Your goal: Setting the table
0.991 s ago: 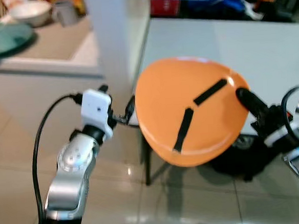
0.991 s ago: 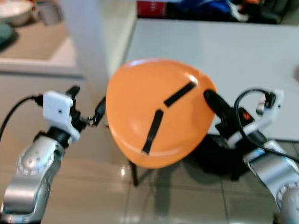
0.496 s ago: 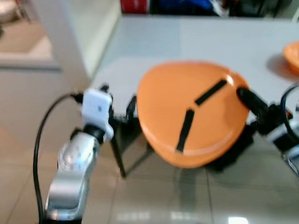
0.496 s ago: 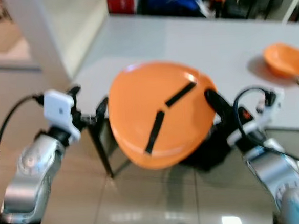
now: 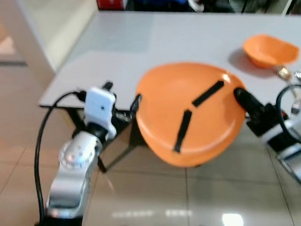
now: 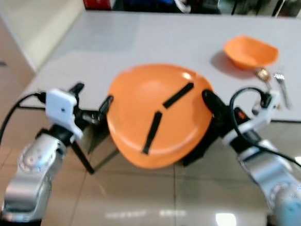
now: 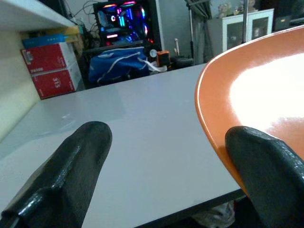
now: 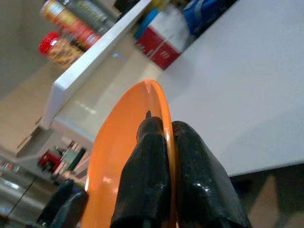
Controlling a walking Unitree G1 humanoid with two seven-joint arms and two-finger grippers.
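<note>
Over a glossy tiled floor [image 5: 156,195] at the near edge of a grey table [image 5: 135,47], we hold an orange plate [image 5: 189,113], our right gripper [image 8: 168,142] pinching its rim while our left gripper [image 7: 161,156] stands open beside it. The plate tilts, its face turned up toward us; farther along the table sit an orange bowl [image 5: 270,50] and cutlery [image 5: 290,73].

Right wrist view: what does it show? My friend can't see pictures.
Two black fingers of the right end effector pinch the rim of a big orange plate, seen edge-on. A grey table lies beyond it, with red boxes at the far side.
</note>
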